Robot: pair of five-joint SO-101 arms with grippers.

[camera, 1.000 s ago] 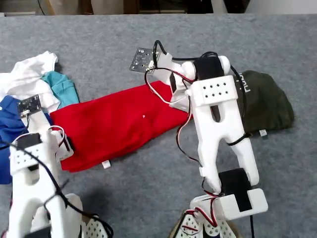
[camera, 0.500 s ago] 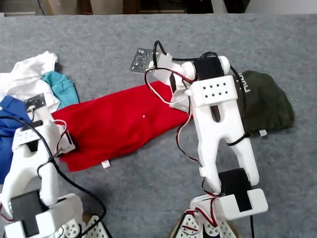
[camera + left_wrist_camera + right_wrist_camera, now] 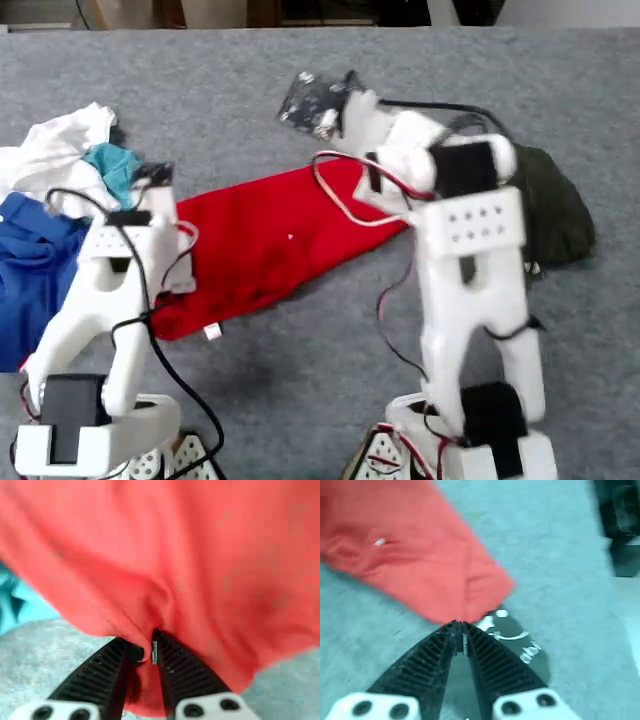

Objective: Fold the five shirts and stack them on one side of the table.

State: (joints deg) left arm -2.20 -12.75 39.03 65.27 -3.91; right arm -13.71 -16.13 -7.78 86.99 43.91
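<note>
Two end effectors: only the left is on the red shirt [image 3: 260, 240]; the right is empty, well above the table.
Left end effector [image 3: 148, 648]: jaws narrow, with a ridge of red cloth nipped between them, at the shirt's near-left end.
Right end effector [image 3: 459, 626]: jaws closed, tips in the air above the shirt's far-right end. I judge they pinch nothing.
Red shirt: lies mostly flat on the grey bench [image 3: 300, 390], its long axis running from near left to far right.
Dark green shirt [image 3: 555, 210]: a compact bundle at the right, just beside the red shirt's far-right end and partly behind the right arm.
Unfolded heap: white shirt [image 3: 60, 150], teal shirt [image 3: 110, 165] and blue shirt [image 3: 40, 270] are bunched at the left edge.
Key relation: the cloth stretches from the left end effector toward the far right. I judge the coming move needs both working along that diagonal together, since a pull from one alone could slip the right's thin hold.
</note>
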